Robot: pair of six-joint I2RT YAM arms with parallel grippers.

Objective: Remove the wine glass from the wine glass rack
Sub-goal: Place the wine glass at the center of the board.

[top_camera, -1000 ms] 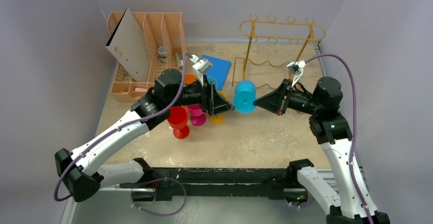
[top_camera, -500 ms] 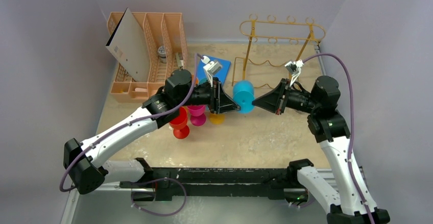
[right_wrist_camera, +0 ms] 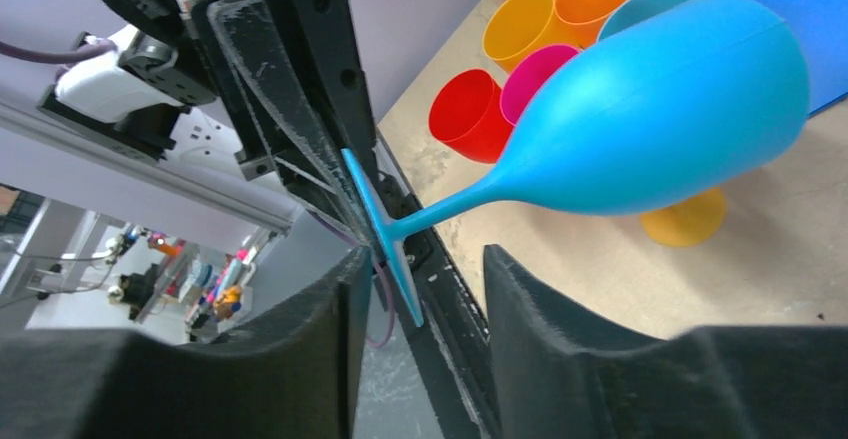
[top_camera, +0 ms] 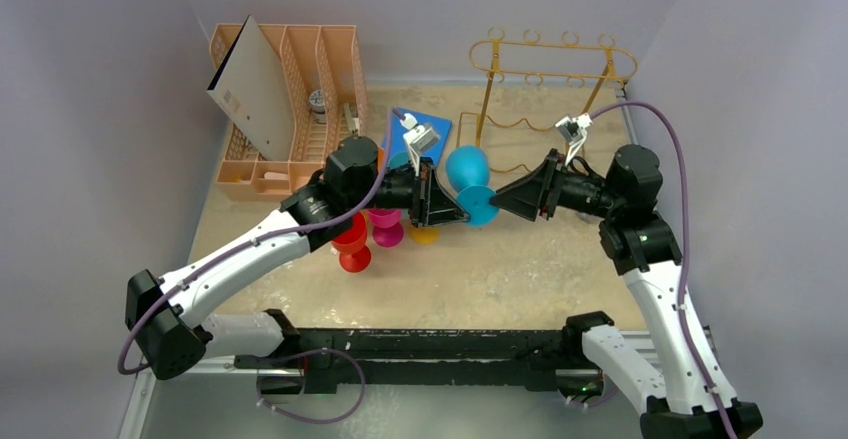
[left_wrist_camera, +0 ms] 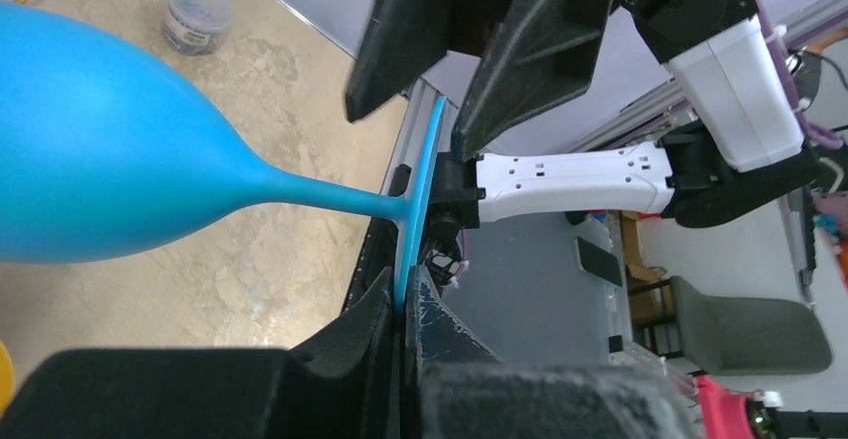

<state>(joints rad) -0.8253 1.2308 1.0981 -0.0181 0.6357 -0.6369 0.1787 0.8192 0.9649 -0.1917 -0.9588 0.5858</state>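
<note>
The blue wine glass hangs in the air between my two grippers, lying on its side with its bowl toward the far side. My left gripper is shut on the rim of its flat foot. My right gripper stands open, its fingers on either side of the foot's opposite edge and apart from it. The gold wire wine glass rack stands at the back right, with nothing hanging from it. Seen from the top view, the left gripper and right gripper nearly meet tip to tip.
A peach slotted file organizer stands at the back left, and a blue flat board lies beside it. Red, magenta and yellow cups cluster under my left arm. A small jar sits on the table.
My left gripper moved in and shut on the glass's foot. My right gripper, shut on that foot before, has opened. The bowl has swung toward the far side.
</note>
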